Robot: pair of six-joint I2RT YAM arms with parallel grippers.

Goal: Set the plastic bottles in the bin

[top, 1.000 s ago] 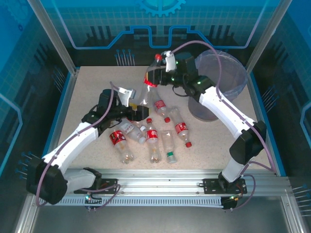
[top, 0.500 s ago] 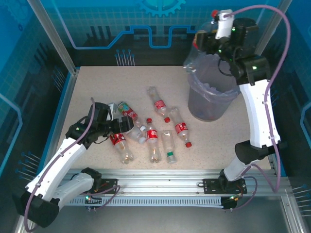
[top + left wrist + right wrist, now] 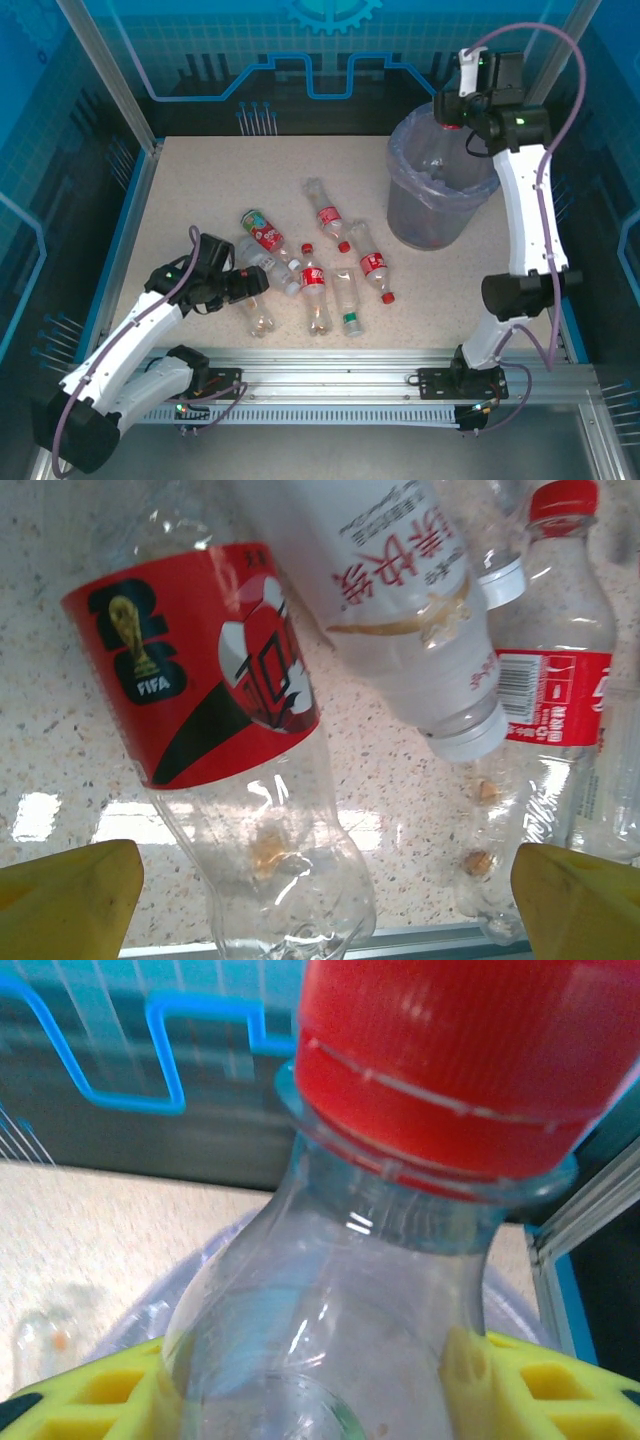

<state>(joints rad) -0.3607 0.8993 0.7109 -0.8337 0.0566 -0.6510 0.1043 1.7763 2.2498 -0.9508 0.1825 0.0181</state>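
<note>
Bottles point(image 3: 318, 285) lie mid tabletop point(image 3: 200, 190). Left claw point(image 3: 325, 900) hangs wide over a red-label bottle point(image 3: 200, 660), near left. Right claw point(image 3: 452, 118) holds a red-cap bottle point(image 3: 330, 1290) above the bin point(image 3: 420, 225), far right.

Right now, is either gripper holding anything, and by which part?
The right gripper holds a red-capped bottle by its shoulder, just below the neck. The left gripper is open, holding nothing.

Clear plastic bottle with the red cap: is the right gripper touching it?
Touching. Right wrist view: the right gripper's yellow fingers press both sides of the clear red-capped plastic bottle.
</note>
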